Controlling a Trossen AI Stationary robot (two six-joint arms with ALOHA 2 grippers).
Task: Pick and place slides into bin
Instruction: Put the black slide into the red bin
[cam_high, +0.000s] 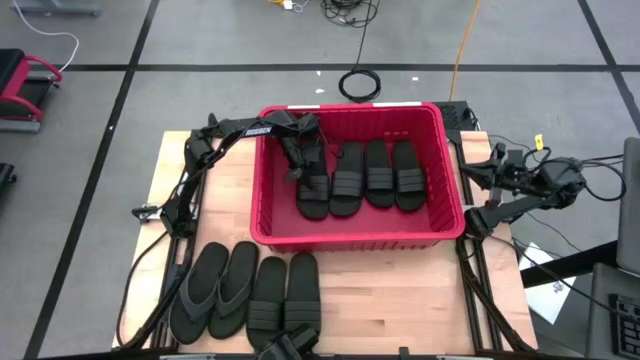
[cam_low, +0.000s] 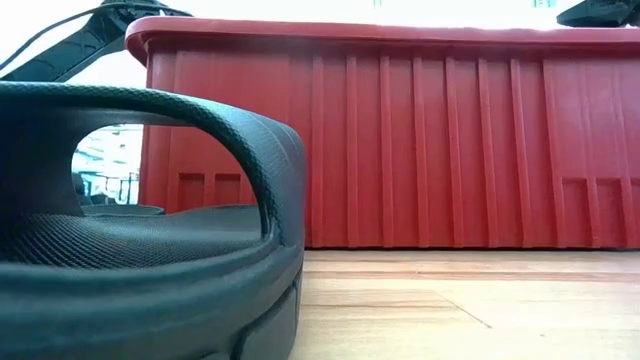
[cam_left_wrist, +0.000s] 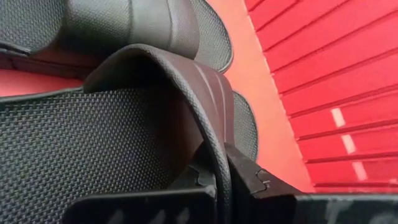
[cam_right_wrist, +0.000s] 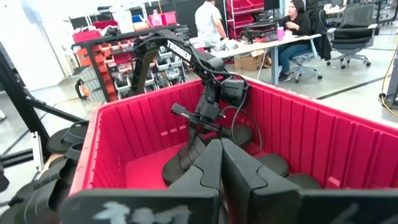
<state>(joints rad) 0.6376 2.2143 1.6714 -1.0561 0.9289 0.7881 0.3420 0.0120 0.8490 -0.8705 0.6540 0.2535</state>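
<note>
Wooden table (cam_high: 400, 300), bin (cam_high: 440, 130) mid-table. Four slides (cam_high: 250, 295) wait just outside its near wall. Left gripper (cam_high: 300, 172) inside bin, clenched on slide strap (cam_left_wrist: 205, 93); sloppy release might tip it onto neighbours. Right gripper (cam_right_wrist: 221, 152) beside bin, fingers together, empty.

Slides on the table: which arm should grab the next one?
Probably left. The slides lie on its side. Its left gripper must first release the slide inside the bin. The right gripper waits, shut, outside the bin.

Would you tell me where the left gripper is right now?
High view: the left gripper is inside the red bin, shut on the leftmost slide.
</note>
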